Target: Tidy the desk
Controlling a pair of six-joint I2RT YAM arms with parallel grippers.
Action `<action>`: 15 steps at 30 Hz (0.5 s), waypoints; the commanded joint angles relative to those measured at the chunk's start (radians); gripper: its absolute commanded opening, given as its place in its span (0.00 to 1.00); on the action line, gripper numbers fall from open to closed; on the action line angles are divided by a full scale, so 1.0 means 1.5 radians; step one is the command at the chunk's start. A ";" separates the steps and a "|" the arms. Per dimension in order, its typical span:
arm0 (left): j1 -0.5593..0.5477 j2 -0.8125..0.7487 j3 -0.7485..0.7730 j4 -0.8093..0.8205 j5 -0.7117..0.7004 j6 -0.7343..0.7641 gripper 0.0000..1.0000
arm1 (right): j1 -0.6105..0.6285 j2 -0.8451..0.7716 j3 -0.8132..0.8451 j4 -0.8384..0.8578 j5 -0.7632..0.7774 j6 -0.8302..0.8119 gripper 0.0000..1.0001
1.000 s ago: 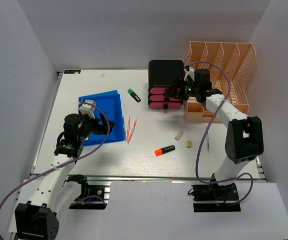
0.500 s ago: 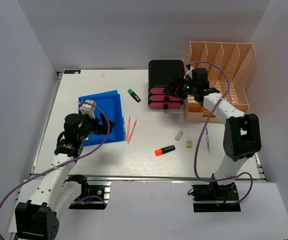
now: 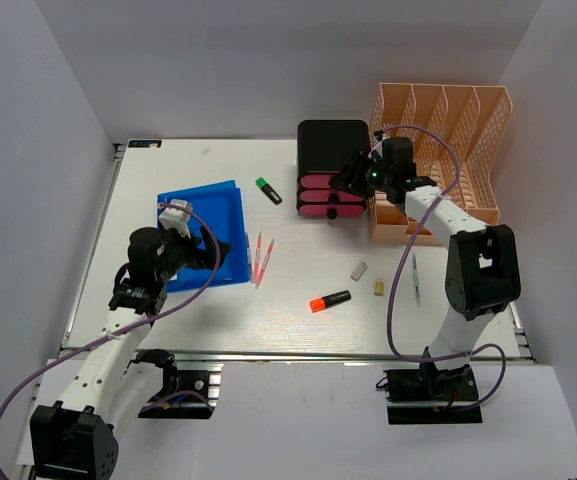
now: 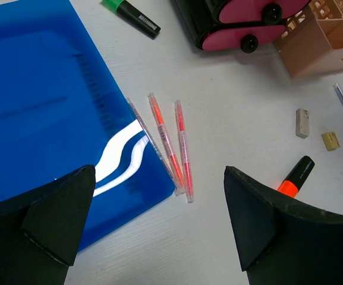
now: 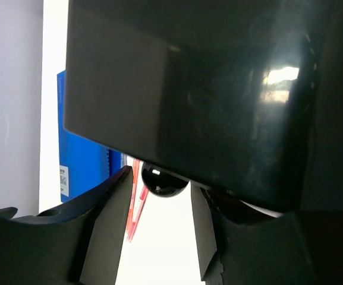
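The white desk (image 3: pixel 298 330) holds a black drawer unit (image 3: pixel 330 150) with pink drawer fronts at the back. My right gripper (image 3: pixel 351 180) is at that unit's right front. In the right wrist view its fingers (image 5: pixel 109 225) stand on either side of a black drawer knob (image 5: pixel 162 181), with thin gaps showing. My left gripper (image 3: pixel 208 252) hangs wide open over the near corner of a blue folder (image 3: pixel 205 235). In the left wrist view the left gripper (image 4: pixel 159 172) is empty above three thin pens (image 4: pixel 171 148).
A peach lattice file rack (image 3: pixel 448 150) stands right of the drawer unit. Loose on the desk are a green highlighter (image 3: pixel 268 190), an orange highlighter (image 3: pixel 330 300), two small erasers (image 3: pixel 359 270), and a blue pen (image 3: pixel 416 280). A metal rail (image 3: pixel 288 355) runs along the near edge.
The right gripper has shifted slightly back and left against the drawer unit, and its jaws have narrowed around the knob. The left arm has not moved.
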 commanded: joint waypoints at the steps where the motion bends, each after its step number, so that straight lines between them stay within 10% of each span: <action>1: 0.002 -0.011 0.004 0.012 0.008 0.001 0.98 | 0.005 0.013 0.005 0.036 0.005 0.016 0.49; 15: 0.002 -0.010 0.005 0.014 0.009 0.002 0.98 | 0.005 -0.008 -0.030 0.065 0.031 0.011 0.20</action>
